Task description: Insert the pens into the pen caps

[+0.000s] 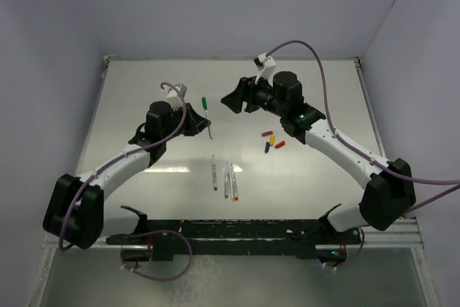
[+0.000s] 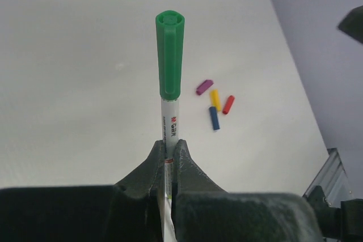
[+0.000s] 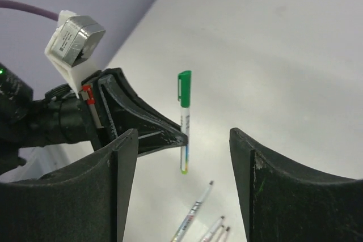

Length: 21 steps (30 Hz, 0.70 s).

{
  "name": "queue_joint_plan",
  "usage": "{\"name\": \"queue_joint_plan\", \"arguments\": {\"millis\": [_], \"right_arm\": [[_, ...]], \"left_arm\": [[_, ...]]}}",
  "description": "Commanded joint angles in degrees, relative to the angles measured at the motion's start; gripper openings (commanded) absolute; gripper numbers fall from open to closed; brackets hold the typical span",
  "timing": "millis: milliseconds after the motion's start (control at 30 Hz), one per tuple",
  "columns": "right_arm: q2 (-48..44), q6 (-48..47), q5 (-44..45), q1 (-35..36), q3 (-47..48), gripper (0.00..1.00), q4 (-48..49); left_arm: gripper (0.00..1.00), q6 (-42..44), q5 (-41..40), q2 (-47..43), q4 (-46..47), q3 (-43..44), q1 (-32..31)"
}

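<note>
We log the capped pen [image 2: 169,120] in the left gripper [image 2: 168,151] left of centre, loose caps [image 1: 272,140] grouped on the tabletop [image 1: 144,91] to its right, and the other pens [image 1: 226,177] lying nearer, between them.

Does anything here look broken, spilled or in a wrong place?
Nothing stands out. The left gripper holds one pen, its green cap seated straight. The four loose caps lie close together, and the uncapped pens lie side by side nearer the arm bases. No damage or spill shows.
</note>
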Motion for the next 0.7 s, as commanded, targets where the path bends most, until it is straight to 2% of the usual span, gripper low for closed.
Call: {"name": "queue_joint_plan", "arguments": {"millis": [0, 100, 233, 267, 333, 367, 433, 500, 567, 667], "right_arm": [[-1.0, -3.9, 15.1, -0.8, 6.0, 0.67, -13.0], [0.4, -1.4, 19.7, -0.9, 8.5, 0.60, -17.0], [-0.1, -4.6, 16.9, -1.0, 8.9, 0.58, -16.8], [-0.5, -4.2, 17.5, -1.0, 8.8, 0.52, -16.6], [-1.4, -4.8, 19.5, -1.1, 8.7, 0.30, -16.6], [-2.1, -6.7, 20.6, -1.1, 8.0, 0.25, -15.7], [-4.2, -9.6, 23.9, -1.1, 4.8, 0.25, -11.5], [-6.2, -10.6, 26.0, -1.4, 1.0, 0.33, -7.4], [-6.6, -10.7, 25.0, -2.5, 0.6, 0.42, -8.3], [-5.9, -10.2, 23.4, -3.5, 2.0, 0.44, -12.3]], "left_arm": [[0.00, 3.4, -4.8, 6.4, -8.4, 7.0, 0.2], [0.00, 4.7, -6.1, 11.3, -12.8, 10.5, 0.2], [0.00, 5.8, -8.3, 16.7, -16.4, 14.4, 0.4], [0.00, 5.8, -9.0, 18.3, -17.2, 15.3, 0.6], [0.00, 6.0, -9.7, 20.8, -19.0, 17.1, 1.1], [0.00, 6.2, -9.9, 22.1, -19.7, 17.9, 1.3], [0.00, 6.5, -10.3, 24.2, -20.7, 19.4, 1.8], [0.00, 6.8, -10.8, 26.1, -21.7, 21.1, 2.1], [0.00, 7.3, -11.9, 28.0, -23.3, 23.0, 2.3], [0.00, 8.0, -12.8, 30.5, -25.3, 25.9, 2.5]]}}
